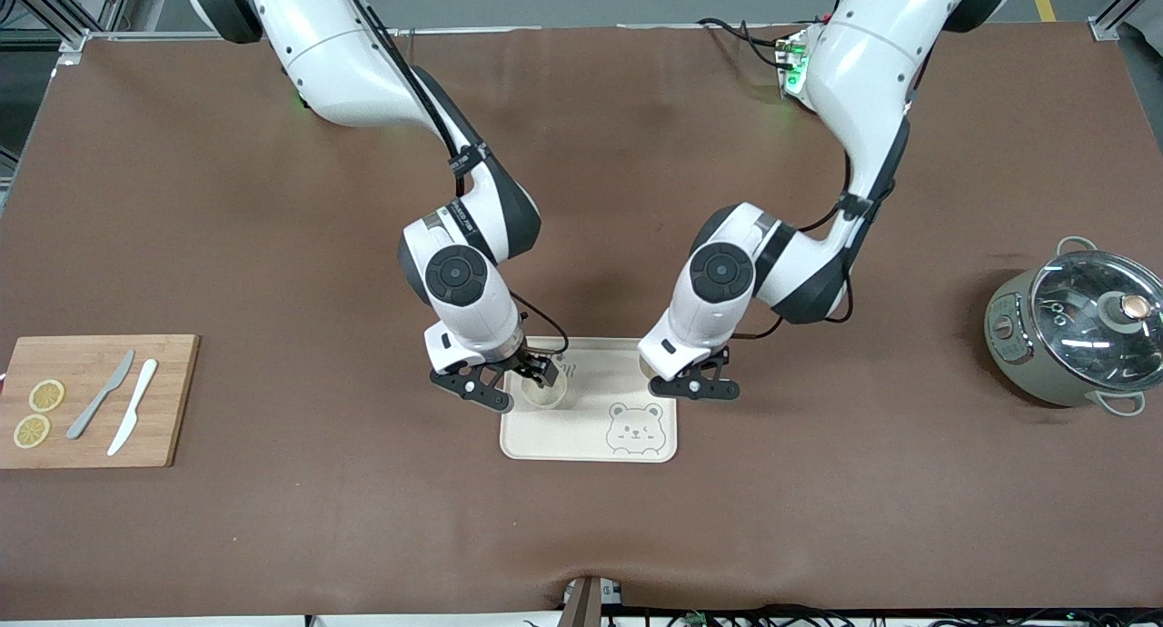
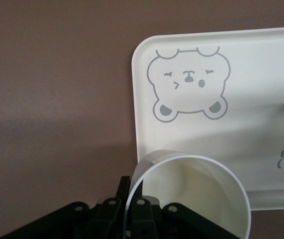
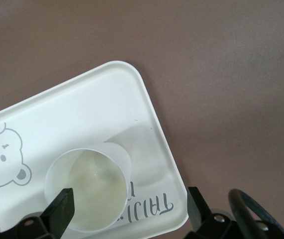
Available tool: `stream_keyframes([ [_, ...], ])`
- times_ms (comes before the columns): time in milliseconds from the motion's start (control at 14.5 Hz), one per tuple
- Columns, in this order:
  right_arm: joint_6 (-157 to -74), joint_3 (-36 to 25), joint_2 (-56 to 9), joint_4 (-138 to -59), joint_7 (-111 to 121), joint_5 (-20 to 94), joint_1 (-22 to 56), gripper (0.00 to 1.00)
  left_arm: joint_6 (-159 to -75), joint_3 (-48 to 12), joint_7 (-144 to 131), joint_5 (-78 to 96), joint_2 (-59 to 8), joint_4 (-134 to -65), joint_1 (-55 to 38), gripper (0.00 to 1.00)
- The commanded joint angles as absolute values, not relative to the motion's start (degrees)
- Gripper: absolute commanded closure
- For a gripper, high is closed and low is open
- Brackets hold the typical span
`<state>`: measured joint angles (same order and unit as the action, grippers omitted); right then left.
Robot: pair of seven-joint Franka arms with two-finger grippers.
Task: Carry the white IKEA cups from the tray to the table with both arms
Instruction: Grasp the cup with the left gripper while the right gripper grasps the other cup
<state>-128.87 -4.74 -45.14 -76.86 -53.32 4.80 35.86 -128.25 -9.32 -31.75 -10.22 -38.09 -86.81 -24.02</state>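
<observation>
both bent white arms reach down over the beige bear-printed tray [image 1: 591, 441]: left gripper [image 1: 695, 386] clamps one cream-white tapered cup [image 2: 191, 199]; right gripper [image 1: 509, 382] straddles the wall of the other cup [image 3: 89, 189], fingers spread.

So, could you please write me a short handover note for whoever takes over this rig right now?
Left gripper: shut on the rim of one white cup, at the tray corner toward the left arm's end; whether it is lifted I cannot tell.
Right gripper: open, fingers either side of the wall of the other white cup, which stands on the tray toward the right arm's end.
Done: one cup gripped; neither cup stands on the table yet.
Left: close the right gripper, lift both cups, set them on the table beside the tray.
</observation>
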Motion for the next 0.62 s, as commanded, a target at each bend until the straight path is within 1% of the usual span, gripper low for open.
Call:
stream_keyframes([
  [0, -129.55, -5.19, -47.28, -74.79, -54.05, 5.27, 36.39, 0.0, -128.76, -9.67, -33.49, -12.13, -28.85, -97.09, -22.33, 1.0],
  [138, -129.73, -5.27, -47.81, -74.79, -54.05, 5.19, 36.82, 0.0, -130.24, -9.76, -33.22, -12.13, -23.84, -103.24, -21.01, 1.0],
  [344, -131.22, -5.27, -48.6, -74.97, -54.05, 5.1, 37.35, 0.0, -135.07, -10.02, -31.57, -11.69, -16.46, -113.34, -18.29, 1.0],
  [551, -131.83, -5.27, -49.13, -74.97, -54.05, 4.92, 37.88, 0.0, -136.67, -10.54, -28.05, -11.08, -10.04, -121.7, -15.39, 1.0],
])
